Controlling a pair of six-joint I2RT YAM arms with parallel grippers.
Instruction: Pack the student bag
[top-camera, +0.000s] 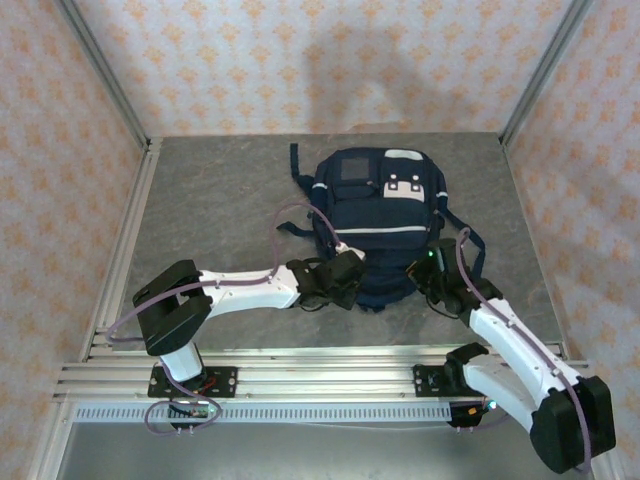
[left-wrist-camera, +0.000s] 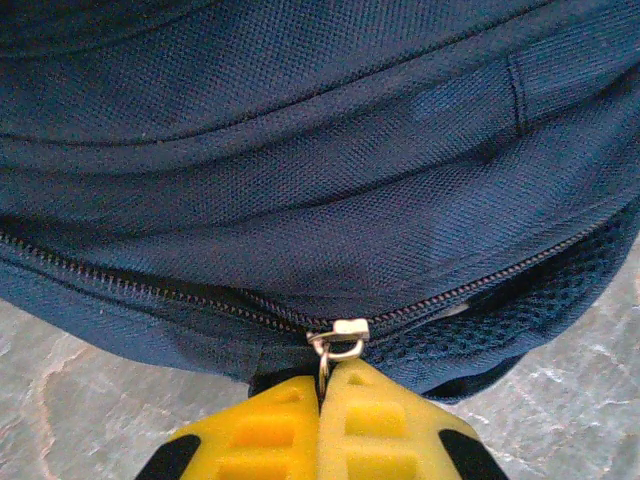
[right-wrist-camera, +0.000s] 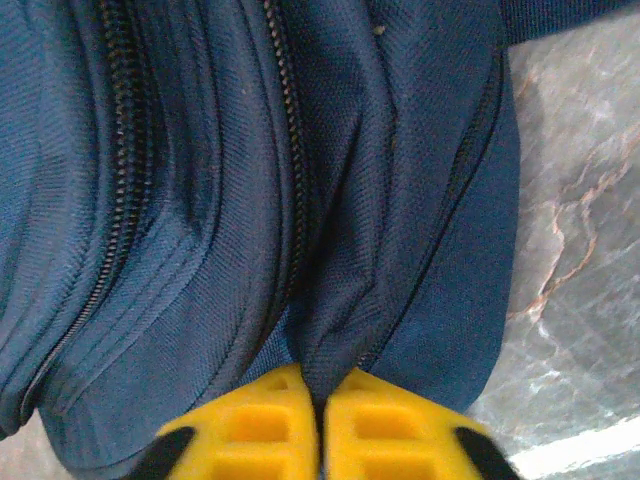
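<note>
Clenched, the left end effector (left-wrist-camera: 322, 388) has its two yellow fingers (left-wrist-camera: 260, 430) pressed together on the tab of a metal zipper pull (left-wrist-camera: 338, 334). The pull's slider sits on a zip running across the lower edge of the student bag (top-camera: 380, 215). The right end effector (right-wrist-camera: 320, 390) is likewise closed, pinching a fold of the bag's navy fabric between its yellow pads (right-wrist-camera: 390, 430).

The surface (top-camera: 220, 210) is a grey, stone-patterned slab with pale veins. The bag lies flat on it toward the far middle, front panel up. Its white and grey patches are at the far end, a thin light stripe crosses it, and dark straps spill out on both sides. Walls (top-camera: 320, 60) papered in cream with a small orange motif enclose the surface on three sides, with metal frame posts (top-camera: 100, 75) in the corners. Aluminium rails (top-camera: 300, 378) run along the near edge, carrying both arm bases.

The overhead view gives the layout. Both arms reach inward to the bag's near end, the left just left of its middle and the right at its near-right corner. A lilac cable (top-camera: 290, 212) loops over the left arm. That view is too coarse to tell what either end effector grips. The left wrist view supplies the zip teeth, the pull's ring and a strip of dark mesh low on the right. The right wrist view shows two further zips running lengthwise along ridged fabric, with veined surface to the right.
</note>
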